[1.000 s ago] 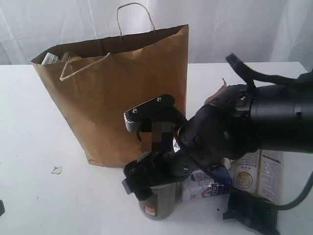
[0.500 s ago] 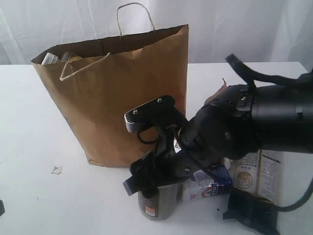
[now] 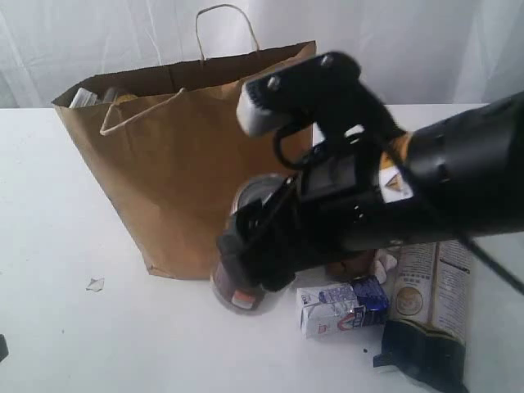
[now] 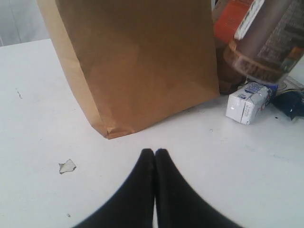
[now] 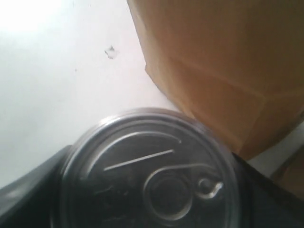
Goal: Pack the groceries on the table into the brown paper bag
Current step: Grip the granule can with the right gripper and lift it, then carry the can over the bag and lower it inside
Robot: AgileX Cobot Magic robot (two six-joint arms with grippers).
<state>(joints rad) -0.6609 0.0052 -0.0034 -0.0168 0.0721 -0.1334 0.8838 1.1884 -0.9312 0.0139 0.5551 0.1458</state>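
Note:
My right gripper (image 3: 255, 246) is shut on the dark pull-tab can (image 3: 239, 282) and holds it tilted above the table (image 3: 49, 246), close in front of the brown paper bag (image 3: 164, 164). The right wrist view shows the can's lid (image 5: 149, 175) filling the space between the jaws, with the bag (image 5: 223, 66) just beyond. The small white-blue packet (image 3: 340, 307) and the long pasta packet (image 3: 430, 303) lie on the table below the arm. My left gripper (image 4: 155, 153) is shut and empty, well above the table before the bag (image 4: 142, 61).
Other groceries poke up at the bag's open top (image 3: 82, 97). A white crumb (image 3: 95, 284) lies left of the bag's foot. In the left wrist view, the brown-orange pouch (image 4: 232, 19) shows beside the bag, behind the raised can (image 4: 270, 42).
The right gripper closed round the can where it stood on the table, then lifted it up and tilted it toward the bag. The left gripper has stayed still.

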